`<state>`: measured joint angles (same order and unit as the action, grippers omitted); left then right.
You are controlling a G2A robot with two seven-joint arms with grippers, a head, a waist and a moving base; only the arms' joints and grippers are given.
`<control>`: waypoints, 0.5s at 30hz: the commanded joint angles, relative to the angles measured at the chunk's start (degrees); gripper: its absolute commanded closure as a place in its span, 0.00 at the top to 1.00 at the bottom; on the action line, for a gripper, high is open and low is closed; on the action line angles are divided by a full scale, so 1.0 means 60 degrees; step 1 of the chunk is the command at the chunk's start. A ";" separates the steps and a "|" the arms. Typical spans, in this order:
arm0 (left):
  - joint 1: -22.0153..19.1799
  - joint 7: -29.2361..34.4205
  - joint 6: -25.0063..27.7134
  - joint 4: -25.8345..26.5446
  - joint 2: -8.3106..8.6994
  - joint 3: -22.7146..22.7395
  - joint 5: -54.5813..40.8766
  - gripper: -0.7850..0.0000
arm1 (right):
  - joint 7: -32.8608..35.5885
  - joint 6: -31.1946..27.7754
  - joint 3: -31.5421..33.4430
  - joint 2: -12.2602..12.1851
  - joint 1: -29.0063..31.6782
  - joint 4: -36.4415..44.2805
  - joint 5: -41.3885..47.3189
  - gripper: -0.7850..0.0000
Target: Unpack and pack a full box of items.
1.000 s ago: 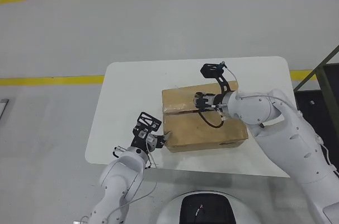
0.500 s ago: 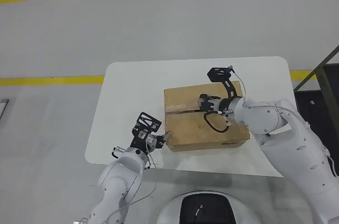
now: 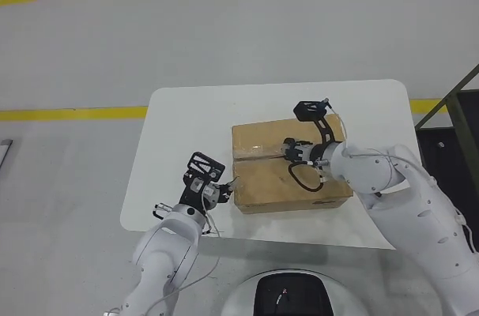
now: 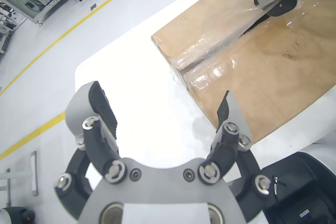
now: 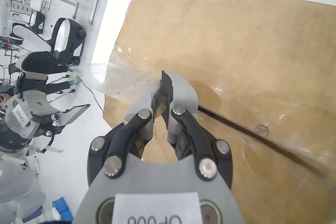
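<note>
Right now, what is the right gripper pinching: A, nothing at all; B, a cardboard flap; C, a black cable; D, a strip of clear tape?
D: the right gripper is shut on the clear tape, which stretches up from the cardboard box seam.

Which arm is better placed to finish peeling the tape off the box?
Right, most likely. The right gripper is shut on the clear tape, which is partly lifted off the box. The left gripper is open beside the box's near corner, holding nothing.
</note>
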<state>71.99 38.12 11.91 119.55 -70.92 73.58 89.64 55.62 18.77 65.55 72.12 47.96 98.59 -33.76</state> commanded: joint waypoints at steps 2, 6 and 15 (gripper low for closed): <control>-0.0119 -0.0005 -0.0135 0.0022 -0.0023 -0.0060 0.0011 0.00 | 0.0021 0.0238 0.0015 -0.0005 0.0103 0.0074 0.0038 0.00; -0.0345 -0.0027 -0.0270 -0.0072 -0.0076 -0.0327 -0.0042 0.00 | -0.0004 0.0307 0.0038 -0.0019 0.0182 0.0153 0.0014 0.00; -0.1032 -0.0002 -0.0542 -0.0738 -0.0252 -0.1297 0.0122 0.00 | -0.0099 0.0554 0.0159 -0.0037 0.0367 0.0157 0.0193 0.01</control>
<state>66.34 37.80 8.85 115.81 -72.30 66.53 90.10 55.10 22.03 66.40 71.92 50.04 99.57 -32.74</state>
